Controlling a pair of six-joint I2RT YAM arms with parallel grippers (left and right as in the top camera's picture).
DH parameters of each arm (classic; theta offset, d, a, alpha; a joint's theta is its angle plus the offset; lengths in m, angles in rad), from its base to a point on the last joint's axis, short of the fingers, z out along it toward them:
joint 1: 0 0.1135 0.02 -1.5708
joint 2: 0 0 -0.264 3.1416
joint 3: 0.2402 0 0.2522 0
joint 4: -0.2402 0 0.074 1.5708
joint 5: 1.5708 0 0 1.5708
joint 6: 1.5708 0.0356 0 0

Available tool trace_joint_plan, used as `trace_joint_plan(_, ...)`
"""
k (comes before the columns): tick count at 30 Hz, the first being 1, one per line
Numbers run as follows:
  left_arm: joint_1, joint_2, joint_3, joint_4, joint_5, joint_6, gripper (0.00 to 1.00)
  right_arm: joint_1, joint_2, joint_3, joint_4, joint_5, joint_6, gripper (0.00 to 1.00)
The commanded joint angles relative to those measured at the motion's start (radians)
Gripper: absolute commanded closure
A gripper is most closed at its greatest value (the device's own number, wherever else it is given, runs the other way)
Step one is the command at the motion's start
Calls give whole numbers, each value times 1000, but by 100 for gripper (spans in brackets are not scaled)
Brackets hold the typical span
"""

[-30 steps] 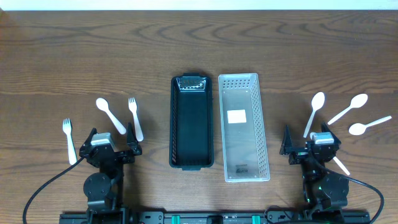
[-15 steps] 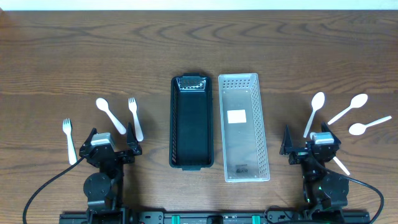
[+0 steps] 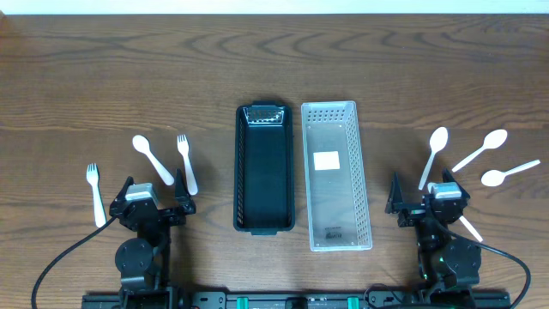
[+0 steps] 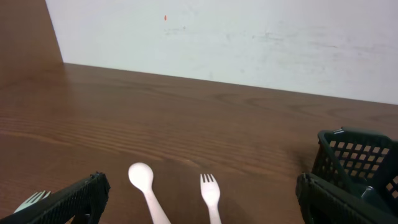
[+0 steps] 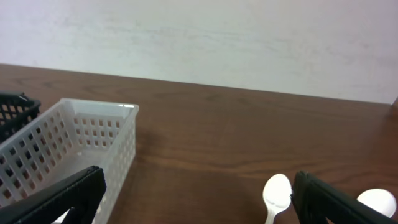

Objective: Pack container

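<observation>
Two long containers stand side by side mid-table: a black basket and a clear perforated basket. Left of them lie a white spoon and two white forks. On the right lie three white spoons. My left gripper rests open near the front edge, just in front of the left spoon and fork. My right gripper is open too, with one spoon ahead of its right finger. Neither gripper has anything between its fingers.
A white wall runs along the table's far edge. The black basket's corner shows at the right of the left wrist view, the clear basket's end at the left of the right wrist view. Another white utensil handle lies beside the right arm.
</observation>
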Motion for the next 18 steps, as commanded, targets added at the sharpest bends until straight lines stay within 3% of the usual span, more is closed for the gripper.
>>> trace_joint_plan(1, 0, 0, -19, -37, -9, -7, 2, -8, -5, -2, -4, -10, 51, 1)
trace_joint_plan(4, 0, 0, -19, 5, -2, -48, 2, -8, -5, 5, -1, -15, 60, 1)
trace_joint_plan(9, 0, 40, 75, 0, 127, -159, 2, -8, 27, 73, -17, -15, 88, 1)
trace_joint_plan(18, -1, 379, 451, -166, 134, -158, 2, -9, 337, 389, -198, -7, 85, 1)
